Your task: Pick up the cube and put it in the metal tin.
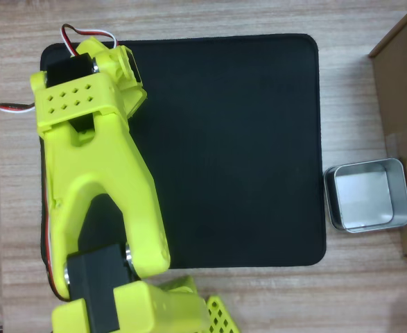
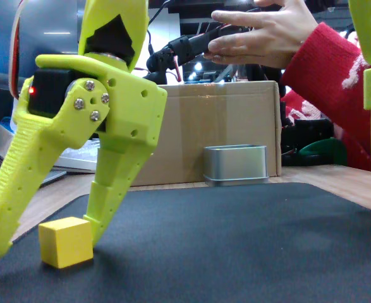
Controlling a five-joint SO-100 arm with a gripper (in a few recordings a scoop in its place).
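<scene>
In the fixed view the gripper (image 2: 46, 243) has its fingers (image 2: 112, 196) spread wide, tips down on the black mat (image 2: 236, 240). The yellow cube (image 2: 65, 242) sits on the mat between them, nearer the right finger. The metal tin (image 2: 236, 164) stands far behind, to the right.

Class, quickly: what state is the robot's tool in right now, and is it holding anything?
Tool: open, holding nothing; its fingers straddle the cube on the black mat.
</scene>
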